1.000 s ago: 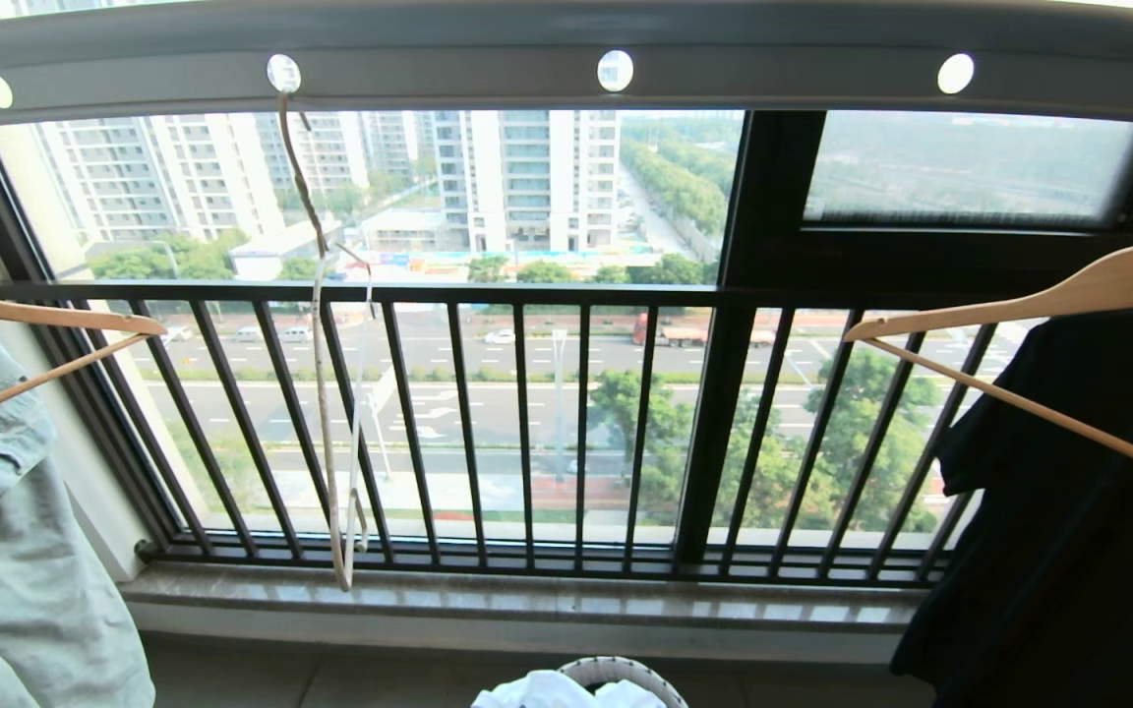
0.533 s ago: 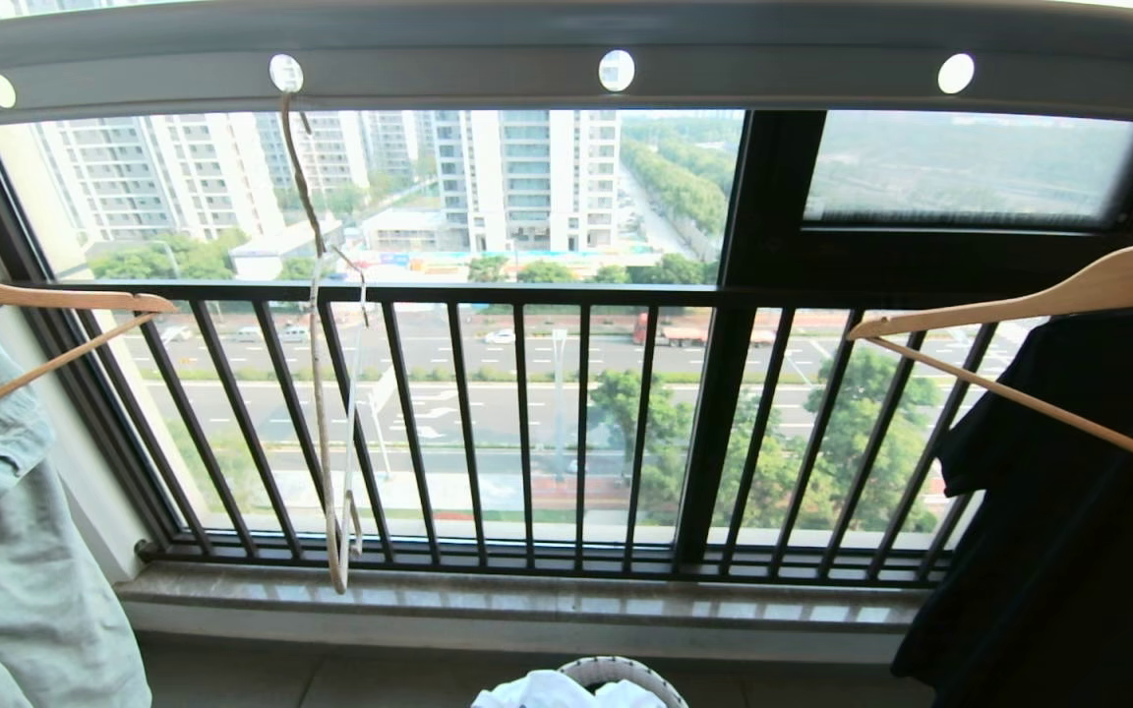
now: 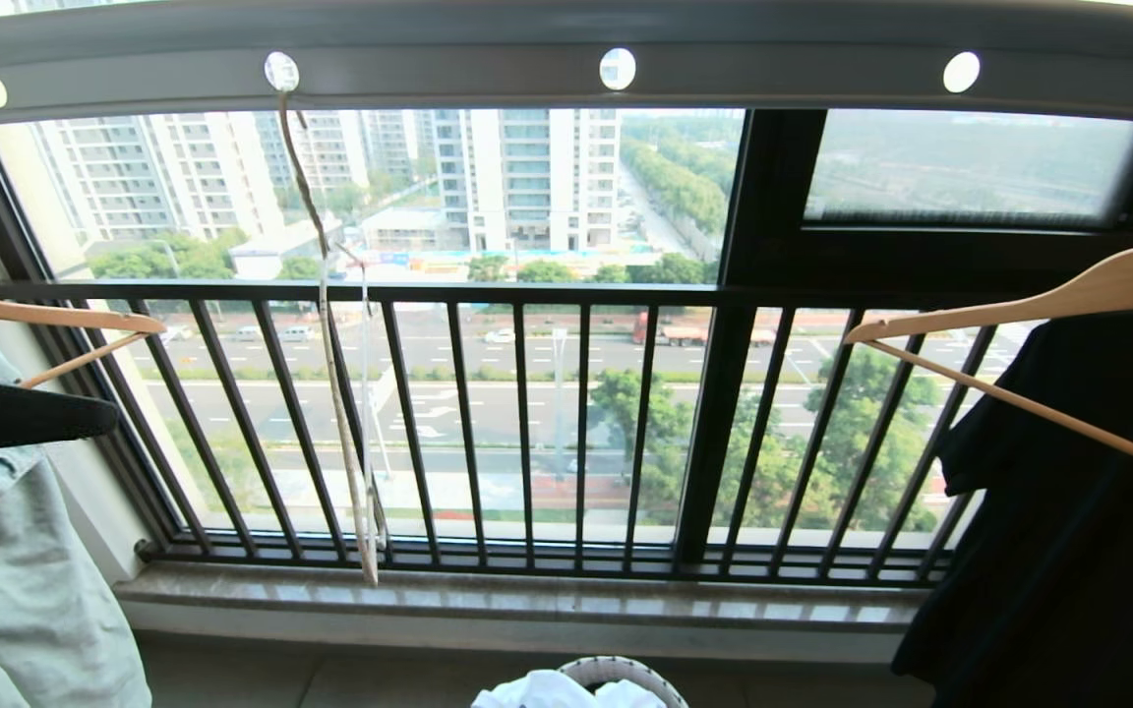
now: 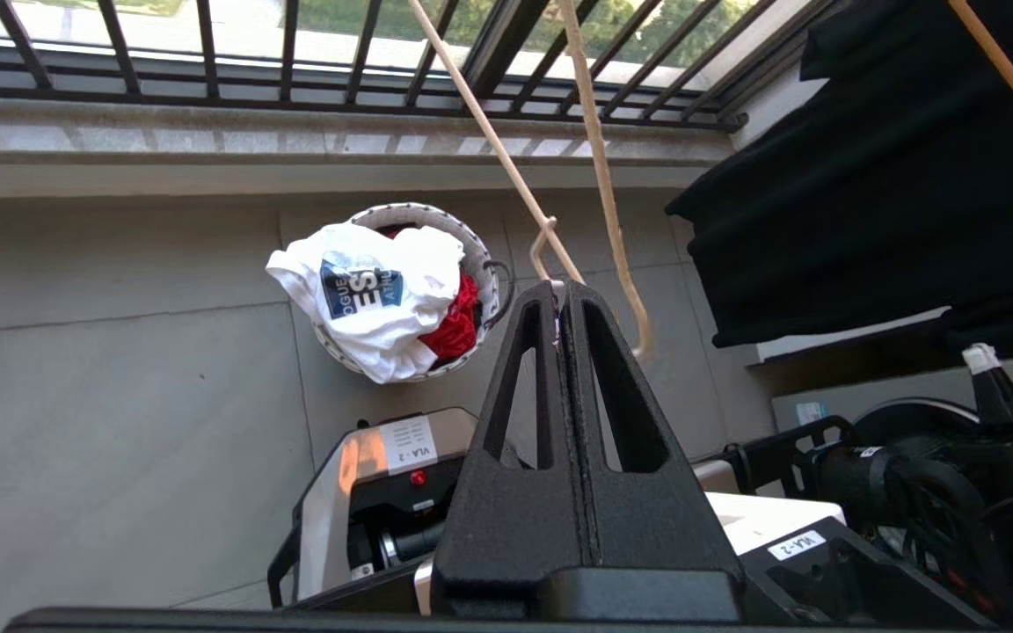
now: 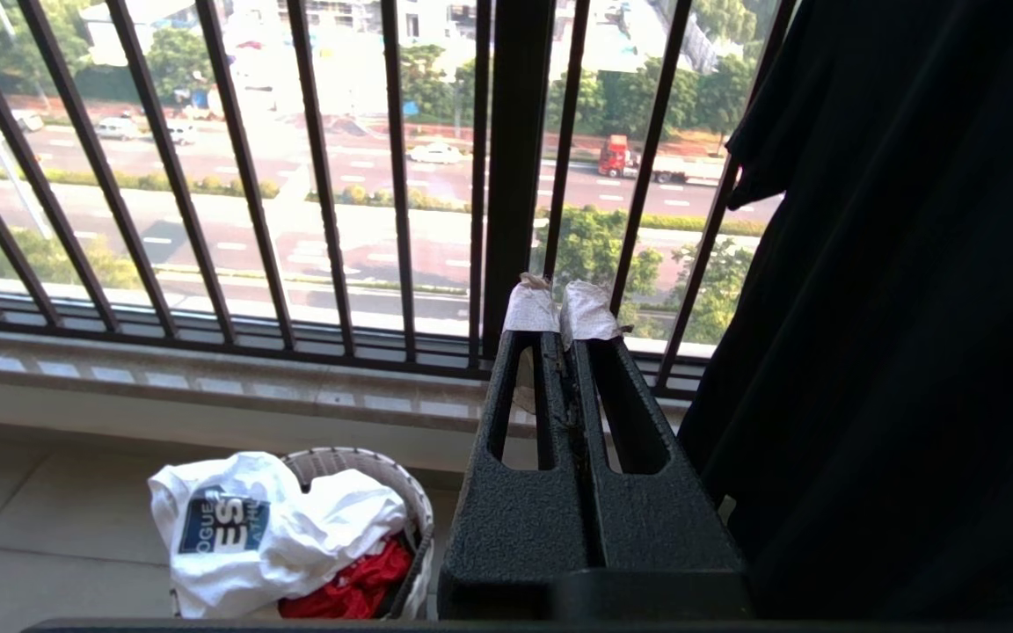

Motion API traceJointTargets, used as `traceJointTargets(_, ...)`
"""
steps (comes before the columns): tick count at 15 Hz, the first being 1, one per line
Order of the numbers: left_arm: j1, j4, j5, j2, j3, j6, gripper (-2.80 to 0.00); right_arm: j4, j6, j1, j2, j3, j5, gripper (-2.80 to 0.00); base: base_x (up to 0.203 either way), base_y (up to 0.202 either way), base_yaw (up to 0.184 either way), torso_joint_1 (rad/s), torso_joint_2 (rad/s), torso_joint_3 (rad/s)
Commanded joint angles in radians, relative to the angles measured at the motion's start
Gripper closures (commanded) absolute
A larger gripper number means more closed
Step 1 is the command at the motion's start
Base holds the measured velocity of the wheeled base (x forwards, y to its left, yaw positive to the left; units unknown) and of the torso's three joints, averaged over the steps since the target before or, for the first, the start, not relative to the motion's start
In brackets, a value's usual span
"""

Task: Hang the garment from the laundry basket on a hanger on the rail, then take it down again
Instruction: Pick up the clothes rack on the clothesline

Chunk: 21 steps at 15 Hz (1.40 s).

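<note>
Hanging: hanger (image 3: 330, 324) is hooked on rail (image 3: 488, 74) | garment (image 4: 366, 294) is heaped in laundry basket (image 4: 484, 264) | left pincer (image 4: 562, 294) is pressed together, empty | right pincer (image 5: 559, 308) likewise.

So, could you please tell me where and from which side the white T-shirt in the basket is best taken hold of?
Grip the bunched fold of the T-shirt that spills over the rim of the basket, coming from above. The basket opens upward and the cloth is heaped over its edge, so that fold stands free of the red item beneath it. Probably the shut left end effector must open first.
</note>
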Motion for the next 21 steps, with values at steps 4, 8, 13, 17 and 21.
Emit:
traceJointTargets(4,-0.236,0.045,0.314,0.158,-0.119,-0.082,0.0,0.0,-0.001,0.0,0.0,0.0,0.0,0.0,0.0,0.0,0.0,0.0,0.0,0.0)
traceJointTargets(8,-0.353,0.042,0.447,0.27,-0.197,-0.122,-2.8,0.0,-0.001,0.0,0.0,0.0,0.0,0.0,0.0,0.0,0.0,0.0,0.0,0.0)
traceJointTargets(13,-0.407,0.042,0.664,0.329,-0.225,-0.118,-2.8,0.0,-0.001,0.0,0.0,0.0,0.0,0.0,0.0,0.0,0.0,0.0,0.0,0.0)
traceJointTargets(17,-0.407,0.028,0.8,0.377,-0.222,-0.118,-2.8,0.0,-0.001,0.0,0.0,0.0,0.0,0.0,0.0,0.0,0.0,0.0,0.0,0.0)
traceJointTargets(21,-0.405,0.006,0.868,0.428,-0.219,-0.112,-2.8,0.001,-0.001,0.0,0.0,0.0,0.0,0.0,0.0,0.0,0.0,0.0,0.0,0.0)
